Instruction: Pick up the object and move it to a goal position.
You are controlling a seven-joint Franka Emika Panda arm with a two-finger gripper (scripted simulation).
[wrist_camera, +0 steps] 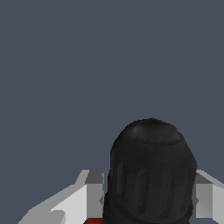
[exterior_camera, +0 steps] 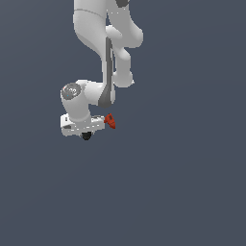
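Observation:
The object is a small black item with a red-orange part. In the exterior view its black end (exterior_camera: pixel 86 136) pokes out under the white hand, and the red-orange part (exterior_camera: pixel 110 121) sticks out on the exterior view's right of the hand. My gripper (exterior_camera: pixel 85 130) is shut on it. In the wrist view the object's rounded black body (wrist_camera: pixel 151 170) fills the space between my two grey-white fingers (wrist_camera: pixel 94 194), with a sliver of red (wrist_camera: pixel 92 221) at the picture's edge. The gripper (wrist_camera: pixel 148 199) holds it with nothing visible beneath it.
The white arm links (exterior_camera: pixel 108 43) rise from the hand to the top of the exterior view. All around is a plain dark grey-blue surface (exterior_camera: pixel 182 168) with no other objects, edges or goal mark in view.

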